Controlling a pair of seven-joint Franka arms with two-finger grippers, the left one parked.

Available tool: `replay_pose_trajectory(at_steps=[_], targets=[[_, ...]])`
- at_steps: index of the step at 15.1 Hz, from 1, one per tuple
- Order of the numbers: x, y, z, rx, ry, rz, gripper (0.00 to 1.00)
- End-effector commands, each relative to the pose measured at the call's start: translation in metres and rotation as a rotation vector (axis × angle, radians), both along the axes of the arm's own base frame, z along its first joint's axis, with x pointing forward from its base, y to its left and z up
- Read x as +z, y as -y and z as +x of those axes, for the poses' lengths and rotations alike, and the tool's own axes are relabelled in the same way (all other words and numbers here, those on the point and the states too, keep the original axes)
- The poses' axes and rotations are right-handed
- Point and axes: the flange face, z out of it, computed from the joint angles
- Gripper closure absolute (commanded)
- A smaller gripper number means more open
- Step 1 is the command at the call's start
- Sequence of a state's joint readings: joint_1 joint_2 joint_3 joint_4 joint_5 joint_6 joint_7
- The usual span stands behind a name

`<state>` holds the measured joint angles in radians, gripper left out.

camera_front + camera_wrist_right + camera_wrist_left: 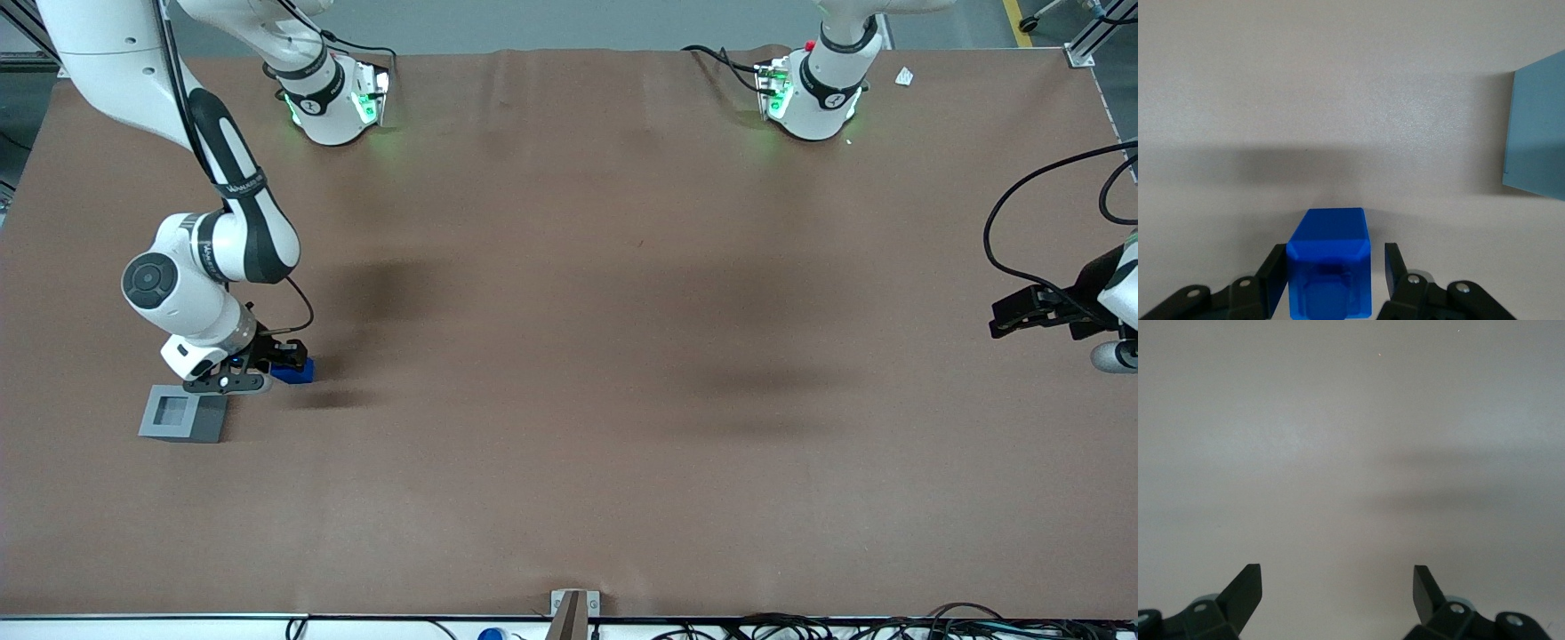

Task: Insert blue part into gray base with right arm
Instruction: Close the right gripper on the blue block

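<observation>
The blue part (299, 372) sits on the brown table at the working arm's end, stud side toward the wrist camera. My right gripper (283, 359) is down over it, straddling the blue part (1330, 257). The right gripper (1334, 260) is open: one finger (1275, 270) lies against the block's side, and the other finger (1391, 263) stands a small gap away from it. The gray base (182, 414) rests on the table beside the blue part and nearer the front camera, its square recess facing up. One corner of the gray base (1538, 130) shows in the right wrist view, apart from the fingers.
The brown table (569, 356) stretches wide toward the parked arm's end. The two arm bases (333, 98) (813, 93) stand at the table's farthest edge from the front camera. A small bracket (573, 609) sits at the edge nearest the camera.
</observation>
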<state>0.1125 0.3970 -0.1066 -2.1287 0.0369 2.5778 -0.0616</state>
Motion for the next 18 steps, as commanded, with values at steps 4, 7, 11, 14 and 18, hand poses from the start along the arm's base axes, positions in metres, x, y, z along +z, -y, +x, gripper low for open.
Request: replay_pose_trajectory(at_steps=[4, 7, 11, 14, 18], targets=[[-0.0007, 0.0046, -0.0044, 0.007, 0.006, 0.001, 0.47], [-0.0019, 0.0037, -0.0042, 0.006, 0.004, 0.001, 0.54], [-0.0028, 0.0055, -0.0043, 0.005, 0.002, 0.001, 0.79], [-0.0006, 0.0063, -0.0022, 0.001, 0.007, 0.002, 0.96], [0.0060, 0.0105, 0.0032, -0.023, 0.014, 0.004, 0.97]])
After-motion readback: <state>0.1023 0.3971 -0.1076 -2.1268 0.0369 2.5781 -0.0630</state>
